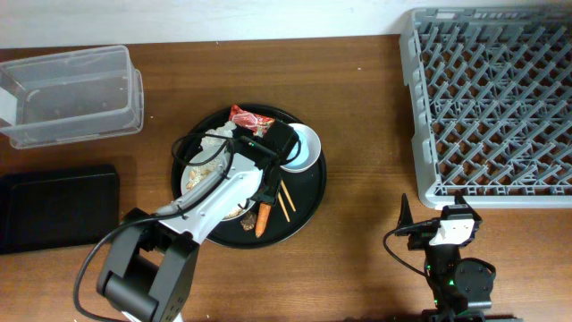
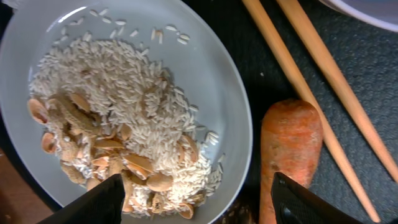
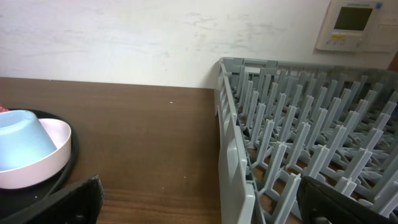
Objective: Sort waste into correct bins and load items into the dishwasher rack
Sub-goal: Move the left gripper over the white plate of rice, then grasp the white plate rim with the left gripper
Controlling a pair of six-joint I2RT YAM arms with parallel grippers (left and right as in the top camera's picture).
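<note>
In the left wrist view a white plate (image 2: pixel 217 74) holds pale rice with brown food bits (image 2: pixel 118 112). An orange carrot (image 2: pixel 289 149) lies right of it, beside two wooden chopsticks (image 2: pixel 311 74). My left gripper (image 2: pixel 199 202) is open and low over the plate's rim and the carrot's end; it also shows in the overhead view (image 1: pixel 262 190). A red wrapper (image 1: pixel 250 118) and a white tissue (image 1: pixel 217 136) lie at the far side of the round black tray (image 1: pixel 308 192). A light-blue cup (image 3: pixel 18 146) sits in a white bowl (image 3: pixel 53 155). My right gripper (image 3: pixel 199 205) is open and empty beside the grey rack (image 3: pixel 298 143).
A clear plastic tub (image 1: pixel 71 94) stands at the far left. A flat black tray (image 1: pixel 58 206) lies in front of it. The rack (image 1: pixel 492 98) fills the far right. Bare wooden table lies between the round tray and the rack.
</note>
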